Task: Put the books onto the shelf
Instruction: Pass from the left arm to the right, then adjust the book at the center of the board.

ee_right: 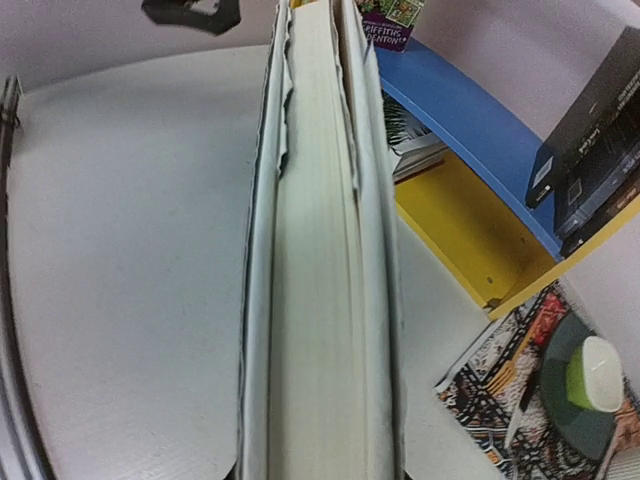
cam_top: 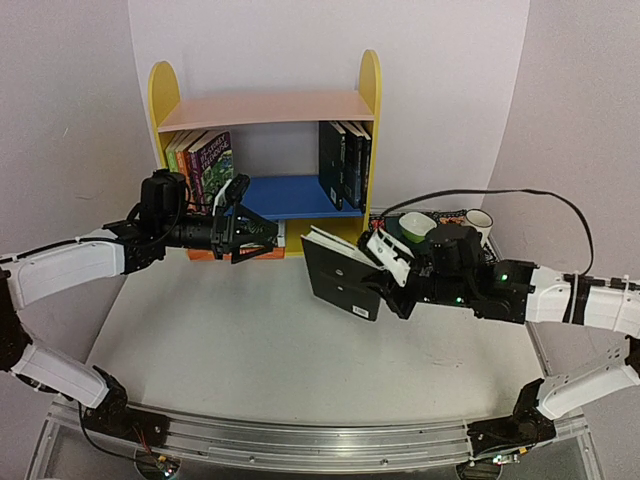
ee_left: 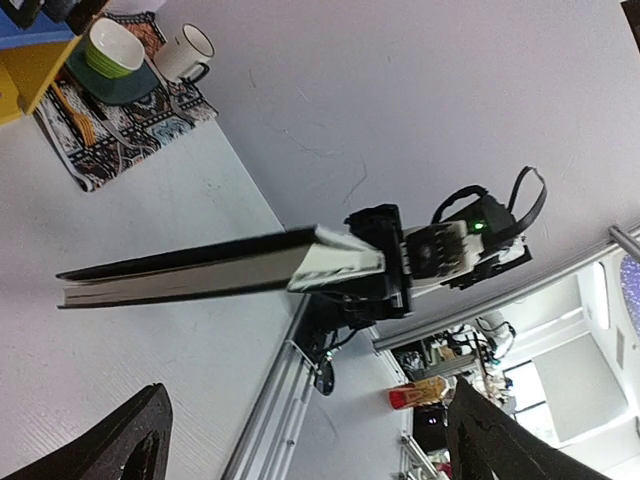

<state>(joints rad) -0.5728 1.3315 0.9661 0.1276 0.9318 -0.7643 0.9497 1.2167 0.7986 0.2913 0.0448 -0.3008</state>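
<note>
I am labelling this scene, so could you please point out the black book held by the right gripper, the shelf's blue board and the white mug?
black book [cam_top: 340, 282]: top external view, middle of its cover.
blue board [cam_top: 290, 197]: top external view, bare top surface.
white mug [ee_left: 178, 55]: left wrist view, its outer wall.

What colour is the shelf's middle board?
Blue. The middle board shows best in the top external view.

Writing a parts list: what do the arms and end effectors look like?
The left arm and right arm have white link shells and black joints. The left end effector is black; the right end effector black with white parts. A thin black cable arcs above the right arm, where a green light glows.
</note>
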